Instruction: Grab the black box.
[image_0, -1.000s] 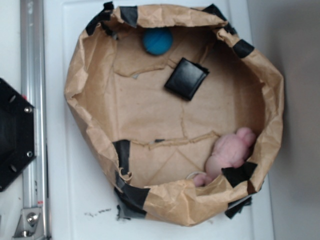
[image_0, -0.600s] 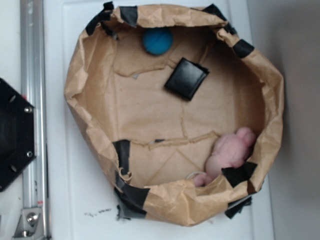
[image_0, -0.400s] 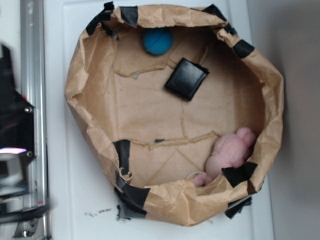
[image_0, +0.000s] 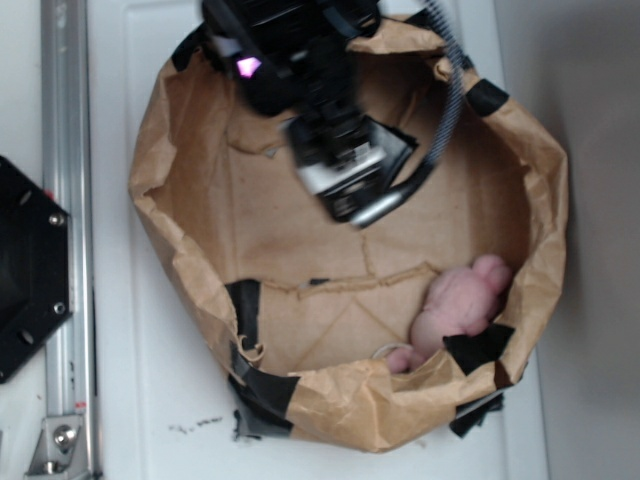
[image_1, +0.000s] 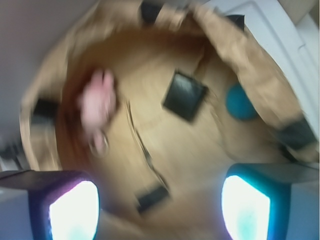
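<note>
Since the earlier frames, when it was only a blur at the left edge, the black robot arm has swung in over the crumpled brown paper basin (image_0: 180, 150) and now covers its far part in the exterior view. Its gripper (image_0: 350, 195) hangs above the basin floor; in the wrist view two fingers (image_1: 75, 210) stand well apart at the near corners with nothing between them.

One small flat square black box (image_1: 185, 95), slightly glossy, lies on the paper floor below the gripper, untouched. In the exterior view only a corner of the box (image_0: 400, 140) shows past the arm. One round blue ball (image_1: 241, 102) sits just right of the box in the wrist view, against the paper wall; the exterior view hides it. One pink soft toy (image_0: 458, 300) rests at the near right of the basin, well apart from the box.

Several black tape patches (image_0: 245, 305) mark the paper rim. Outside, one large black hexagonal plate (image_0: 25, 270) and one metal rail (image_0: 65, 200) lie on the left of the white table (image_0: 140, 400).
</note>
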